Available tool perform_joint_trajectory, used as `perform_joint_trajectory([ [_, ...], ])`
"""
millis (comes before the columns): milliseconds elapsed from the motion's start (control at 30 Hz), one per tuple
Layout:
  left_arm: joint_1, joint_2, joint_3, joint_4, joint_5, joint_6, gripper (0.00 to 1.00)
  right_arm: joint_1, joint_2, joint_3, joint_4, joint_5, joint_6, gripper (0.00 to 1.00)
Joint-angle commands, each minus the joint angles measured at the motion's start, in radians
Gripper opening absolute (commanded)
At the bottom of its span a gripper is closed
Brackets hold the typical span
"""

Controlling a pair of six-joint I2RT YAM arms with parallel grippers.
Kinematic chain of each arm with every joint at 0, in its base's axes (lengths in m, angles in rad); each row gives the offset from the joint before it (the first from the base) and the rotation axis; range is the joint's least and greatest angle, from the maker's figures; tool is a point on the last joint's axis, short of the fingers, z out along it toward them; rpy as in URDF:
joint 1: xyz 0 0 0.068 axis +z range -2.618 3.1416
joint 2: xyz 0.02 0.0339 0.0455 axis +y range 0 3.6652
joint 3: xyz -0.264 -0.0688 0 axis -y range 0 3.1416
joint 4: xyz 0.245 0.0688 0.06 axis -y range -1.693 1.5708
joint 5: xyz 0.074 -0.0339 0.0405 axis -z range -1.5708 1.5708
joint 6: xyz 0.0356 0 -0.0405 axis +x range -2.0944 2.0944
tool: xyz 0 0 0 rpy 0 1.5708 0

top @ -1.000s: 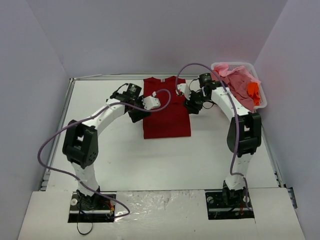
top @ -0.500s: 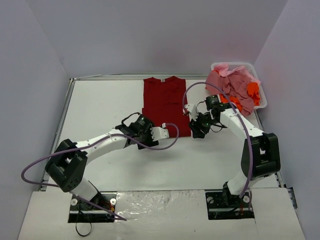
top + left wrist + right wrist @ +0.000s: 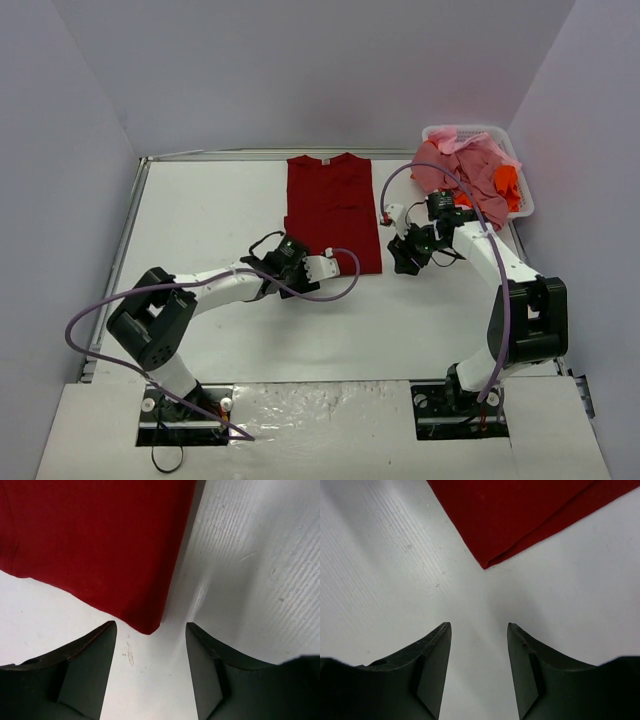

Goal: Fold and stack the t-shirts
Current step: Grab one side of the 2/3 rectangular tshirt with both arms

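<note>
The red t-shirt lies flat at the far middle of the table, collar away from the arms. It looks narrowed to a long strip, probably with its sleeves folded in, though the top view is too coarse to be sure. The left gripper hovers with jaws apart just short of the near-left hem corner. The right gripper, likewise spread and holding nothing, faces the near-right corner. The step in hand appears to be the lengthwise fold. Next, each gripper needs to close on its corner, then both lift together and carry the hem far toward the collar. More shirts wait in the basket at the far right.
</note>
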Motion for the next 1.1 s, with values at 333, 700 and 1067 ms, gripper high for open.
perform_joint_trajectory([
  [333, 0.004, 0.072, 0.062, 0.001, -0.07, -0.008, 0.56, -0.01, -0.018, -0.022, -0.009, -0.042, -0.014, 0.45],
  [700, 0.017, 0.117, 0.094, -0.039, -0.071, -0.005, 0.13, -0.011, -0.029, -0.059, -0.011, -0.043, -0.037, 0.45],
  [1067, 0.076, 0.074, 0.173, -0.241, 0.155, -0.026, 0.02, -0.01, -0.134, -0.125, 0.035, -0.109, -0.185, 0.5],
])
